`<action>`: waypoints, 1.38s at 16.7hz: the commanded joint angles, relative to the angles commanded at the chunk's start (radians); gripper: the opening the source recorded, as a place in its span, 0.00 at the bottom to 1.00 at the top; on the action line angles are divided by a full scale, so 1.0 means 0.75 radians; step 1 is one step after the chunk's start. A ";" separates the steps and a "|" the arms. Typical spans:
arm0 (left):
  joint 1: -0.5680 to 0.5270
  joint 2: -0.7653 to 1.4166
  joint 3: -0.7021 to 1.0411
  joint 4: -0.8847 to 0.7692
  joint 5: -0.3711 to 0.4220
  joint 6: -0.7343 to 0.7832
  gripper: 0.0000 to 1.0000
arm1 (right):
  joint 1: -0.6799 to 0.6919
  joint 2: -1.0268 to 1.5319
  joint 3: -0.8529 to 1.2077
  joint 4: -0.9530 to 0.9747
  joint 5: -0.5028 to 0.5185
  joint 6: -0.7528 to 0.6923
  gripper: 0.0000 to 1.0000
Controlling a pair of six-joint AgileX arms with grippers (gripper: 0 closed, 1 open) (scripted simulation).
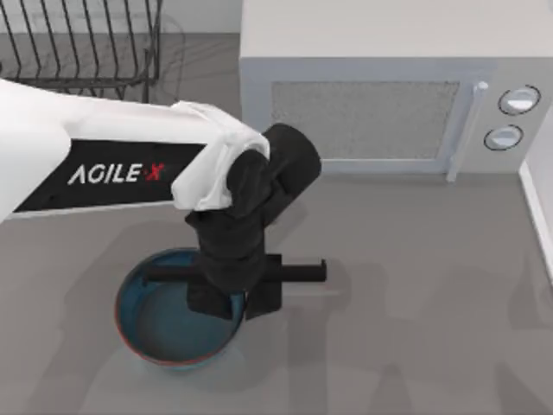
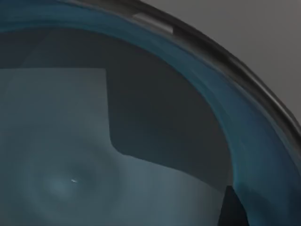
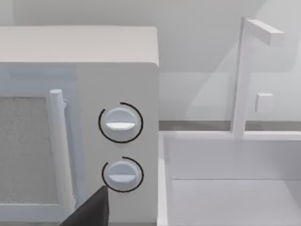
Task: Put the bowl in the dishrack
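Left hand point(image 1: 232, 307) low over right rim of bowl point(image 1: 164, 333); grip state cannot tell. Bowl sits on grey desk point(image 1: 415, 303), near front, left of centre. White microwave point(image 1: 380, 104) behind. Dishrack point(image 1: 82, 43) at far left corner, well apart from bowl.

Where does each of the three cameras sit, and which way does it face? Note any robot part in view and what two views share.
Top view: above the table, looking down on the bowl, dishrack, microwave and the left tool at the bowl's rim.
Left wrist view: close over the bowl, facing its inside; a dark finger tip shows.
Right wrist view: faces the microwave knobs; dark tool tip.
Shared: bowl, microwave.
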 joint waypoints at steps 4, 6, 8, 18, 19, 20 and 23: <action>-0.003 -0.002 0.049 -0.049 0.000 -0.003 0.00 | 0.000 0.000 0.000 0.000 0.000 0.000 1.00; -0.007 -0.002 0.152 -0.152 0.000 -0.008 0.00 | 0.000 0.000 0.000 0.000 0.000 0.000 1.00; -0.011 -0.005 0.303 -0.309 0.000 -0.014 0.00 | 0.000 0.000 0.000 0.000 0.000 0.000 1.00; -0.010 -0.087 0.959 -1.045 0.000 -0.011 0.00 | 0.000 0.000 0.000 0.000 0.000 0.000 1.00; -0.009 -0.089 0.965 -1.051 0.000 -0.011 0.00 | 0.000 0.000 0.000 0.000 0.000 0.000 1.00; -0.009 -0.089 0.965 -1.051 0.000 -0.011 0.00 | 0.000 0.000 0.000 0.000 0.000 0.000 1.00; -0.006 -0.087 0.962 -1.047 -0.001 -0.008 0.00 | 0.000 0.000 0.000 0.000 0.000 0.000 1.00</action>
